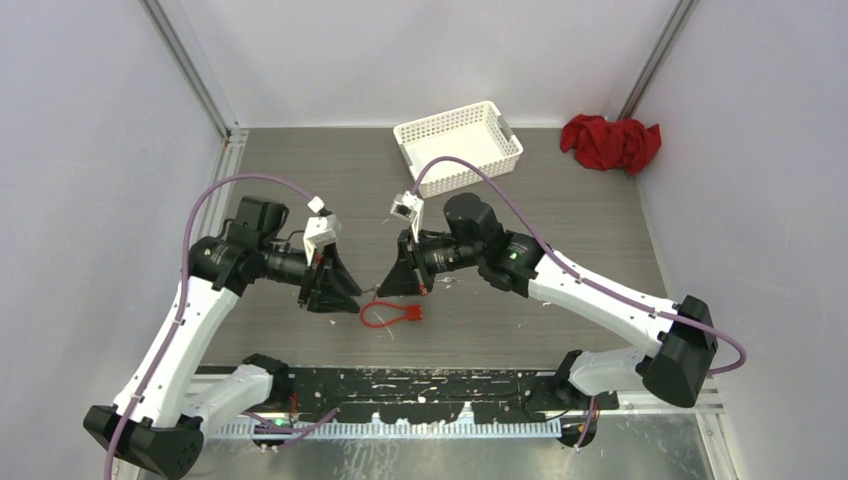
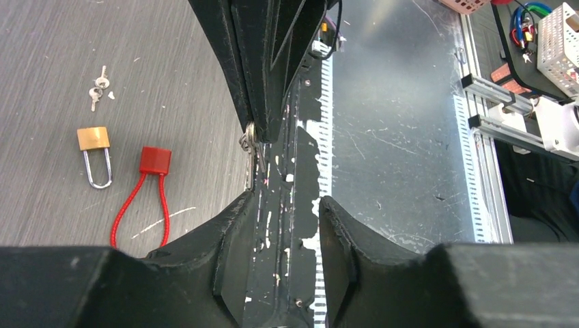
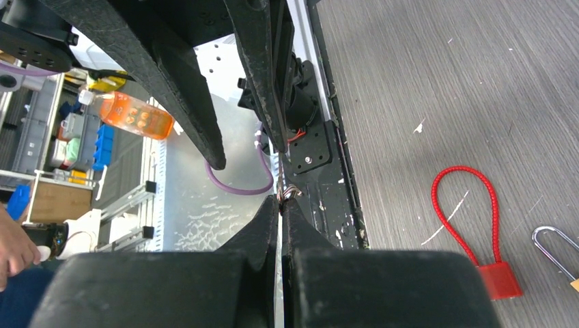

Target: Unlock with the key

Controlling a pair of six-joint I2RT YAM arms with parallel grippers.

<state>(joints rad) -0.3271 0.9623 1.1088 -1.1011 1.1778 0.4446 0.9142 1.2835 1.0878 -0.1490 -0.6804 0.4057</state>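
Observation:
My right gripper point(image 3: 281, 201) is shut on a small silver key point(image 3: 291, 193) with its ring, which pokes out at the fingertips. In the left wrist view that key point(image 2: 251, 143) hangs from the right fingertips just ahead of my left gripper point(image 2: 287, 203), whose jaws stand apart with nothing between them. A brass padlock point(image 2: 93, 145) lies on the table beside a red cable lock point(image 2: 153, 162). From above, the two grippers point(image 1: 346, 292) point(image 1: 386, 284) face each other tip to tip over the red cable lock point(image 1: 390, 315).
More loose keys point(image 2: 97, 87) lie beyond the brass padlock. A white basket point(image 1: 458, 145) sits at the back and a red cloth point(image 1: 610, 142) in the back right corner. The black base rail point(image 1: 420, 385) runs along the near edge.

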